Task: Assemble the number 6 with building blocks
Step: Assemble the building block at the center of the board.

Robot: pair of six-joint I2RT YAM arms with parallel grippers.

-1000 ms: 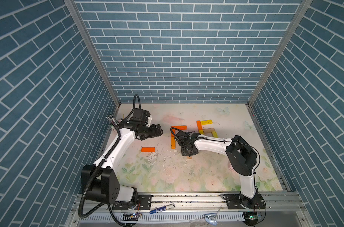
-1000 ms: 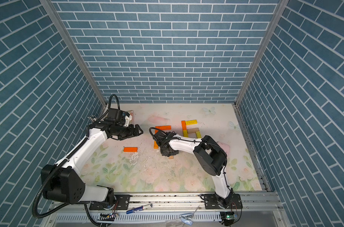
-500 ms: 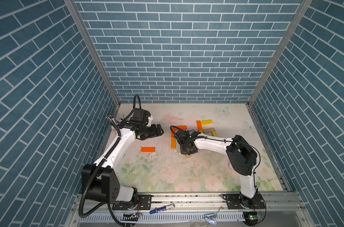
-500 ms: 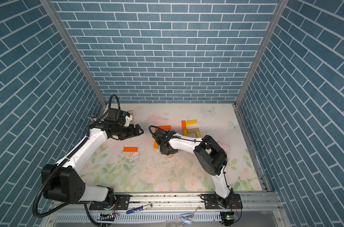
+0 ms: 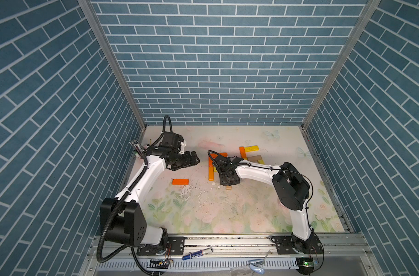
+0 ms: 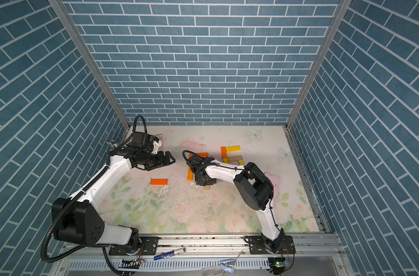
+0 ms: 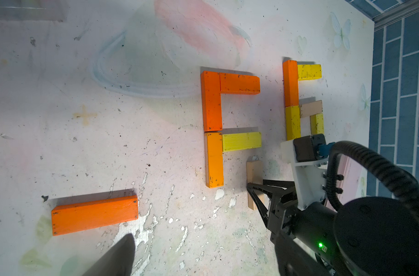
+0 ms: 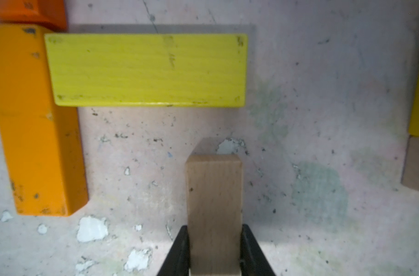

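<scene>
One tan block (image 8: 214, 188) sits clamped in your right claw (image 8: 214, 235).
Your right wrist view shows the grip; both top views hide it, and your left claw (image 5: 195, 159) gapes wide.

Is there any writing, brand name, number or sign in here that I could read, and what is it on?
No text here can be read.
Blue marker-like stick: any print is too small to read.
Small white-and-red thing: too blurred to read.
Building blocks: painted or plain wood, no lettering visible.
</scene>
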